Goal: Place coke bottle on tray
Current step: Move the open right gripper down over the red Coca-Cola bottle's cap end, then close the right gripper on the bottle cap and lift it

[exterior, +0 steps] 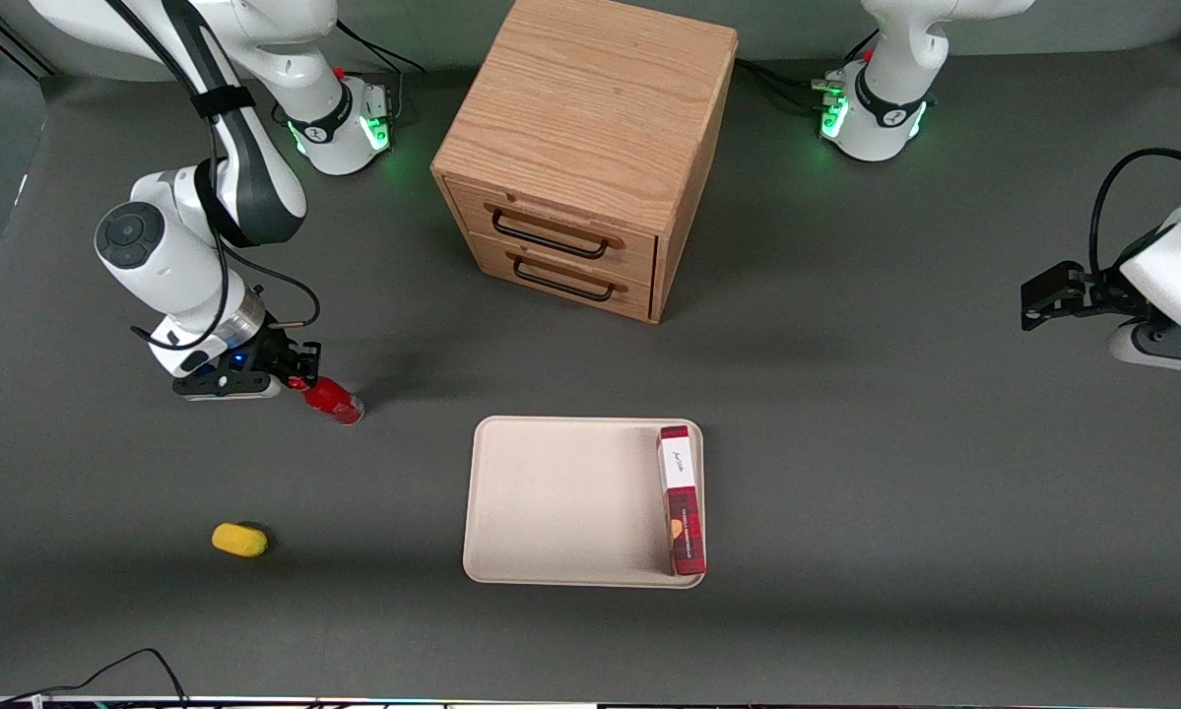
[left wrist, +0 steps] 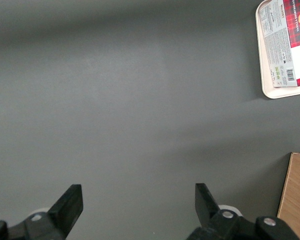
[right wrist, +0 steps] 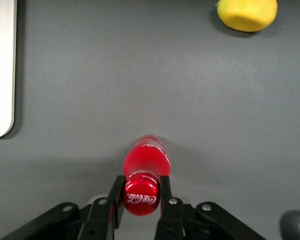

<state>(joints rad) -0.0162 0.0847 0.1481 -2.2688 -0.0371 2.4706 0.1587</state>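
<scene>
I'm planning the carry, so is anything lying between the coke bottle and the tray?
Nothing visible does. The gripper is shut on the coke bottle by its cap, and only bare table separates it from the tray. The red box lies on the tray along its edge toward the parked arm.

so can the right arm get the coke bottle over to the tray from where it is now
Probably yes. The gripper is shut on the coke bottle at its cap, and only bare table lies between it and the tray. The red box fills just one edge.
</scene>
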